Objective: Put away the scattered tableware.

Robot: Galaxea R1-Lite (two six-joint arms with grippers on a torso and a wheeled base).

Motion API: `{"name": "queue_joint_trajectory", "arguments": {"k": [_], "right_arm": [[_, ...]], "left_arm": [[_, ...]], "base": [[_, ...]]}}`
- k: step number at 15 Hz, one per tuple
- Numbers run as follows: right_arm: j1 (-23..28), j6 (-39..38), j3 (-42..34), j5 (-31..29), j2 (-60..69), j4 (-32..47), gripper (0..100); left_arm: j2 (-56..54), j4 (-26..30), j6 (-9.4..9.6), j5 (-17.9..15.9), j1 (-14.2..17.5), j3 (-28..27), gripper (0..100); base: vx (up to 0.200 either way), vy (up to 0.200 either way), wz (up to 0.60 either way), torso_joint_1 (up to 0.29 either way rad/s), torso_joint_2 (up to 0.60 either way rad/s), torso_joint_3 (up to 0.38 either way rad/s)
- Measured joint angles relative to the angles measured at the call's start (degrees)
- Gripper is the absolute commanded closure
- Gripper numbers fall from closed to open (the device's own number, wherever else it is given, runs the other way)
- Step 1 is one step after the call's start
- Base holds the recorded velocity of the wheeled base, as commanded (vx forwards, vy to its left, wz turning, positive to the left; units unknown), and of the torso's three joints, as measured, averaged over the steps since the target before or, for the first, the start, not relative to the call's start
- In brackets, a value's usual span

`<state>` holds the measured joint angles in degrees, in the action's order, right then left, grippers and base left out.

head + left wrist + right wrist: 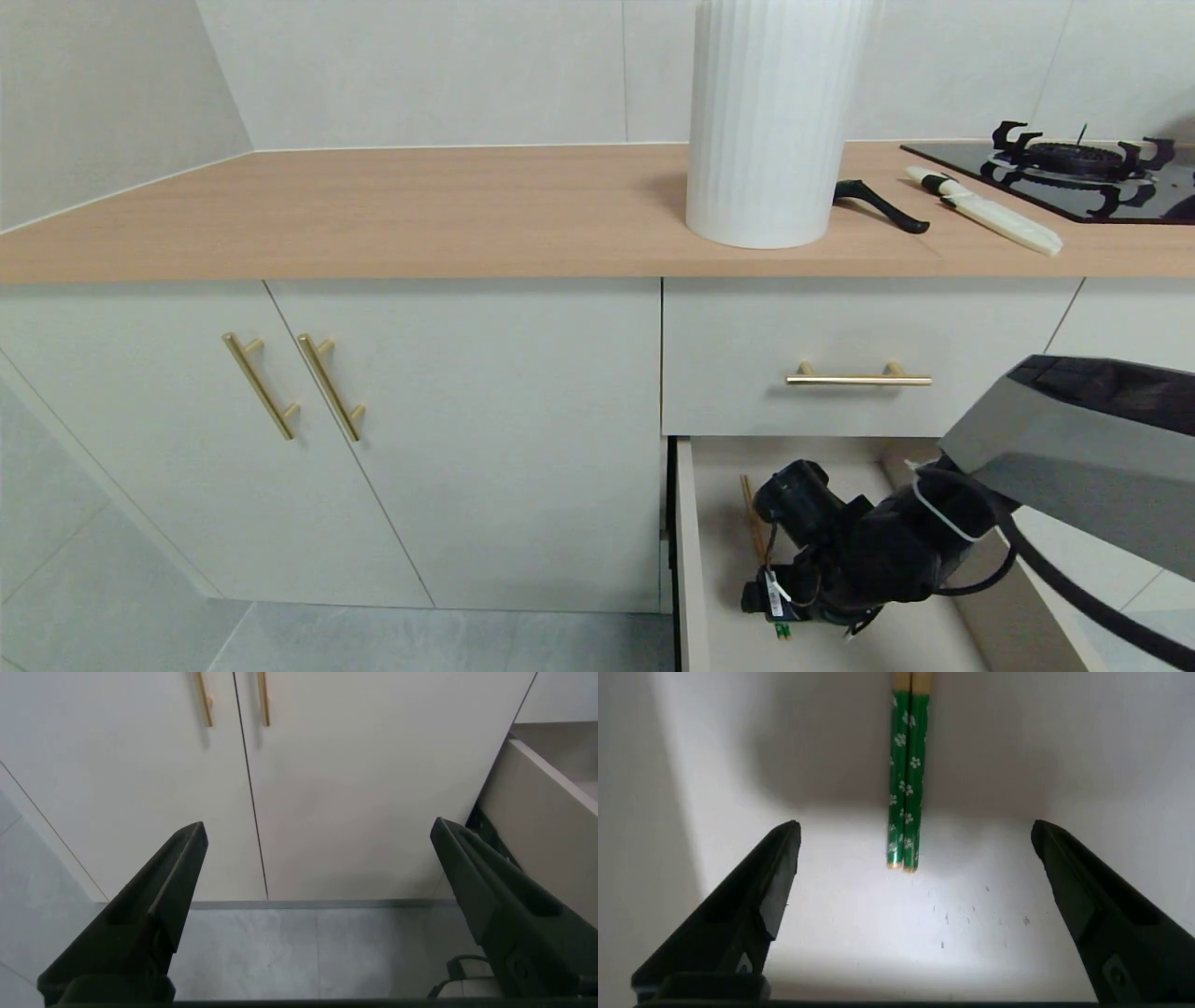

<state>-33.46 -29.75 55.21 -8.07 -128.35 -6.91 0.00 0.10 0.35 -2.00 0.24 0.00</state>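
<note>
Green chopsticks (907, 775), tops cut off, lie in drawer (693, 560) beneath spread right gripper (912, 831); left gripper (318, 829) spread too

Soft, even light fills the kitchen, and the white ribbed jar (770, 121) throws only a faint shadow on the tabletop (420, 210). Cabinet lines slant toward the head view's edges. On the drawer (990, 924) floor a bright patch lies at the chopsticks (907, 784) tips, with shade beyond. The right end effector (915, 835) reads as a dark silhouette.
</note>
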Motion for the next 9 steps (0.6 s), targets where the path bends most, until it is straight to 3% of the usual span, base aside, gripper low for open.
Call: {"name": "queue_joint_trajectory", "arguments": {"k": [3, 9], "right_arm": [[0.8, 1.0, -2.1, 0.2, 10.9, 2.1, 0], [3.7, 4.5, 0.1, 0.6, 41.1, 16.7, 0]], "left_arm": [[0.0, 0.0, -0.02, 0.0, 0.0, 0.0, 0], [0.0, 0.0, -0.02, 0.0, 0.0, 0.0, 0]], "base": [[0.000, 0.000, 0.00, 0.000, 0.00, 0.000], [0.000, 0.000, 0.00, 0.000, 0.00, 0.000]]}}
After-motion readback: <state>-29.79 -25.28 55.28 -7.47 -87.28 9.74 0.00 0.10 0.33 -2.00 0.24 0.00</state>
